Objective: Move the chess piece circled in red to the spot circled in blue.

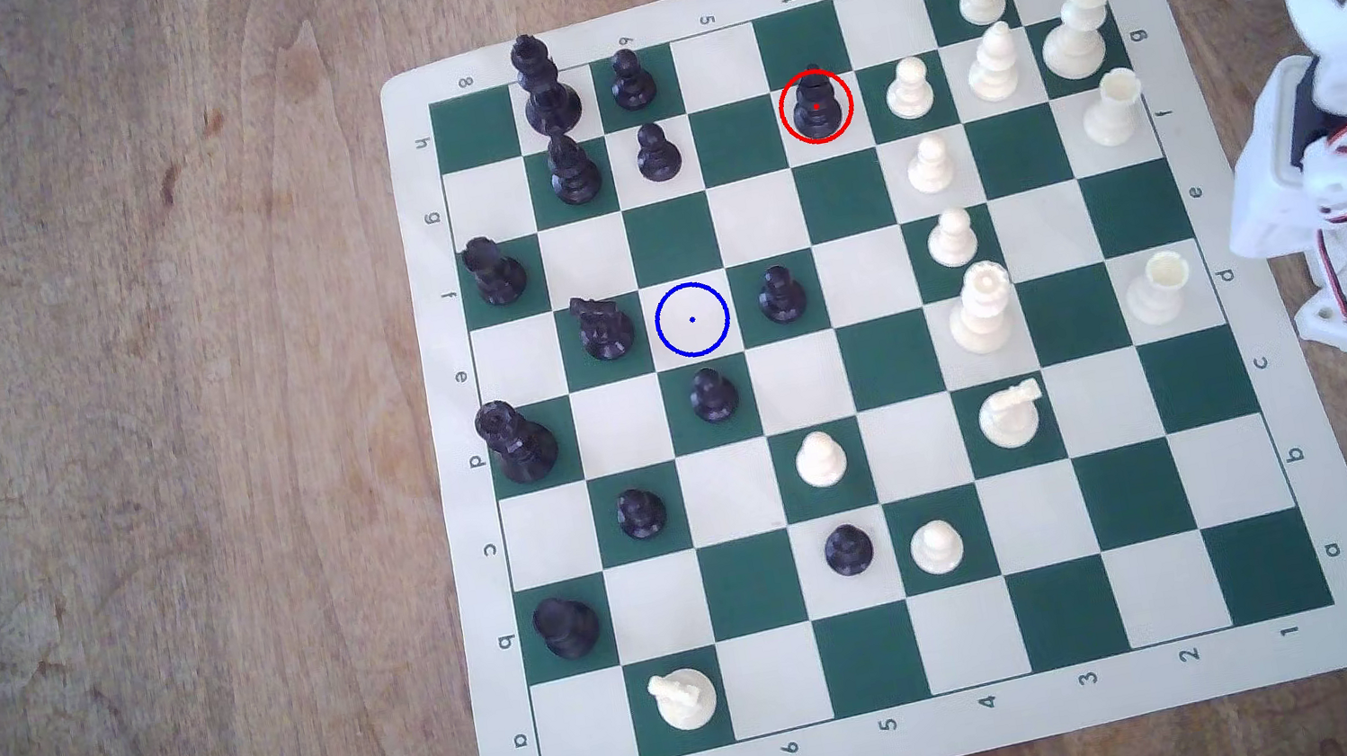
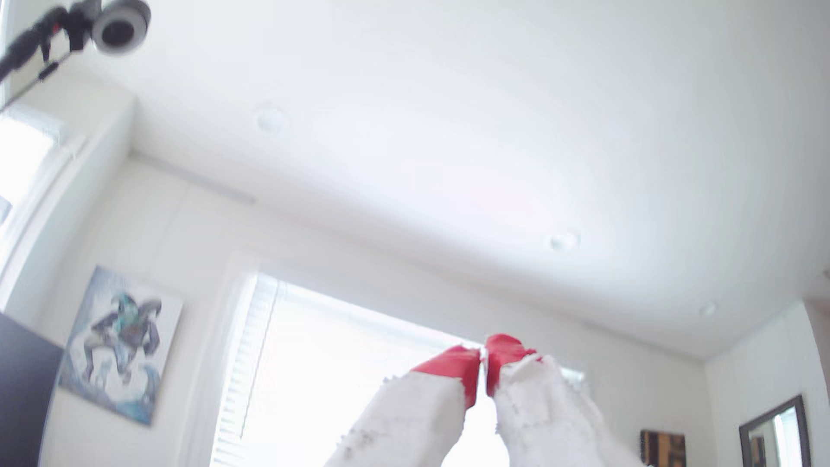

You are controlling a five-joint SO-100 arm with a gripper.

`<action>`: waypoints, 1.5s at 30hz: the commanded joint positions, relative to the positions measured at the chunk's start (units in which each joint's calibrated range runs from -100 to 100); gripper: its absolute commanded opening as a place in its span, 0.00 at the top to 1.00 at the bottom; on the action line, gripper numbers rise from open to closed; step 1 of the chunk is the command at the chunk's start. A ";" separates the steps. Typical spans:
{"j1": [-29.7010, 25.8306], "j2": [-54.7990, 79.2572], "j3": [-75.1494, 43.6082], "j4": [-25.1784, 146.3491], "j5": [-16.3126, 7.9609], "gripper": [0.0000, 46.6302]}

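Jaws [image 2: 483, 359] nearly closed, red tips holding nothing.

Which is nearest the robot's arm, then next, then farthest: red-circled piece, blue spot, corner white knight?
Pincer points up at the ceiling; ranked from the arm, exterior view's right.
1. Red-circled piece, upper middle.
2. Blue spot, centre-left.
3. Corner white knight, bottom left.

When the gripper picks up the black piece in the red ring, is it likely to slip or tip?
The red-ringed black piece looks rigid and probably light. Its slim, glossy-looking body may slip between the red fingertips. Being tall over a small round base, it could tip if nudged sideways.
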 commanded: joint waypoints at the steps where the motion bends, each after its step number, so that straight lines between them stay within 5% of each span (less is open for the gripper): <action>1: 3.89 0.06 -10.01 18.90 -0.15 1.00; 3: 7.02 0.06 -14.09 33.15 0.00 1.00; 5: 9.44 0.06 -19.26 51.25 -5.67 1.00; 8: 9.99 -0.03 -19.62 62.56 -9.18 1.00; 19: 6.94 1.24 -21.44 90.81 -9.47 0.97; 30: 6.00 28.15 -34.67 92.53 -12.21 0.63; 45: 4.28 59.65 -49.99 93.92 -11.58 0.62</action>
